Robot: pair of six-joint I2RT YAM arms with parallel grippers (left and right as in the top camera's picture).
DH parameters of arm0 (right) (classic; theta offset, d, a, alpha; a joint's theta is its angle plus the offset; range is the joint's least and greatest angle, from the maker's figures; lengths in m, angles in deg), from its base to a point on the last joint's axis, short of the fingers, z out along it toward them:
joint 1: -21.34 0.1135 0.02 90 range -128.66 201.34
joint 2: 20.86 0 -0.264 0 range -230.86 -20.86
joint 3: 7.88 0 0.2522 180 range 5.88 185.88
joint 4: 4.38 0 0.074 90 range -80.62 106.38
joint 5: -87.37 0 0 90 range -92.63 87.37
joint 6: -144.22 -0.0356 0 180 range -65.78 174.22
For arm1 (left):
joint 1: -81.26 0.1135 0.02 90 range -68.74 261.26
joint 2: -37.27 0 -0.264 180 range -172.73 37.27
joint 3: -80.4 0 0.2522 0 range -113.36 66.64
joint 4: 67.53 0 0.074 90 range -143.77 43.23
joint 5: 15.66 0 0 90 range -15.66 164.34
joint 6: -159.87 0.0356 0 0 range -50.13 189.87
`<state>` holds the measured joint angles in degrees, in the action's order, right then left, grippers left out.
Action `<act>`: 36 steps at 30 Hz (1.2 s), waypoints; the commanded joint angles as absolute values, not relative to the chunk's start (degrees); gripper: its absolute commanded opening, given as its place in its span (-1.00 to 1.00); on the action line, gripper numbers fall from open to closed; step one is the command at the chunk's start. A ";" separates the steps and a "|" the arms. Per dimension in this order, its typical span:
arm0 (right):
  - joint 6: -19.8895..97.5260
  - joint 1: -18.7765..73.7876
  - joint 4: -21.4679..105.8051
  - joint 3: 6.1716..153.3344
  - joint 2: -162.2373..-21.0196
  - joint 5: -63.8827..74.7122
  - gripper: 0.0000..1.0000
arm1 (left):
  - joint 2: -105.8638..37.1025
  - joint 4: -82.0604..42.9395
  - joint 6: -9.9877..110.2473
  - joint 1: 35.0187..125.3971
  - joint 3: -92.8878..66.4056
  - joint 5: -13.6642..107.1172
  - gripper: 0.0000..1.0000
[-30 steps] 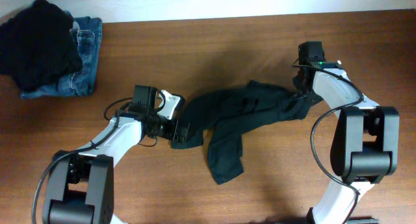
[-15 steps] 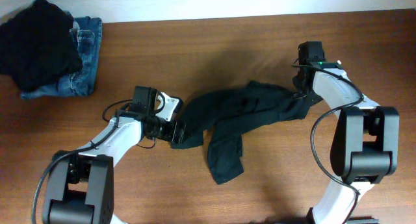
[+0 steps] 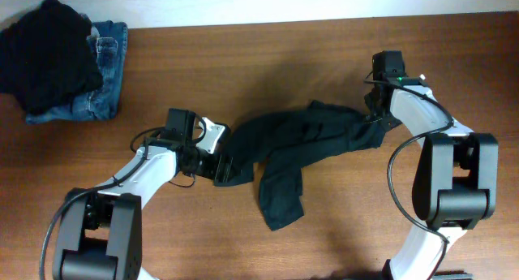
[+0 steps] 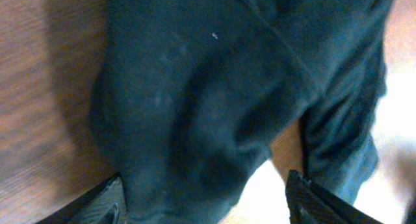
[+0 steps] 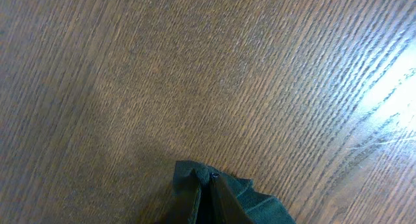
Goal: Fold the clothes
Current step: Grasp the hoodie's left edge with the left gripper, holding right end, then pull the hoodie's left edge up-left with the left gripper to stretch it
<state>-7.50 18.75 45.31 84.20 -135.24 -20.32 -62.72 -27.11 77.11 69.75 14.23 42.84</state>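
You have the dark T-shirt crumpled at mid-table, the left gripper with jaws wide apart around one end, the right gripper pinched closed on the other end.

A brown wood-grain counter fills most of the overhead view. In the upper left of the frame, folded blue denim jeans lie on it. A bunched black garment sits on the jeans, covering their left part. A pale strip of wall runs along the top edge.
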 commanded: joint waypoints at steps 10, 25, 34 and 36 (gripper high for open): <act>-7.52 18.69 45.13 84.81 -135.59 -19.75 -0.83 | -63.11 -24.97 80.06 69.79 13.03 40.23 -0.80; -4.50 18.66 45.13 84.81 -135.59 -22.79 -0.82 | -63.00 -19.81 79.82 69.79 -5.85 47.51 -0.99; -4.52 18.64 45.09 84.81 -135.59 -22.79 -0.82 | -63.02 -23.77 79.82 69.79 -9.28 70.55 -0.99; -4.50 18.64 45.09 84.81 -135.59 -22.79 -0.82 | -63.02 -25.49 79.82 69.79 -9.28 74.18 -0.99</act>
